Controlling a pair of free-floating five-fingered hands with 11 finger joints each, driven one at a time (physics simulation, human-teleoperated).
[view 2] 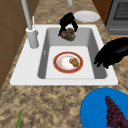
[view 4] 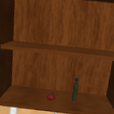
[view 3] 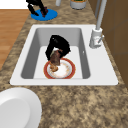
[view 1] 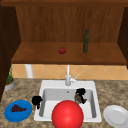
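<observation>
R hand (view 2: 68, 23) over sink (view 2: 30, 72), fingers clamped on brown food lump (view 2: 68, 35), above red-rimmed plate (view 2: 68, 62). L hand (view 2: 112, 53) idle w/ fingers curled, by blue plate (view 1: 18, 110).

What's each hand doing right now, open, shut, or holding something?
Left hand: fingers curled, holding nothing, at the sink's left rim.
Right hand: shut on a brown food lump over the basin.

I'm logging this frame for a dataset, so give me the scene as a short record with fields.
Setting: white sink in a granite counter, faucet behind.
Right hand: right hand above the basin, fingers curled round a brown lump.
Left hand: left hand hovers at the sink's left rim.
In basin: red-rimmed plate with brown food.
Counter: blue plate with grapes; white plate.
Shelf: tomato, green bottle.
</observation>
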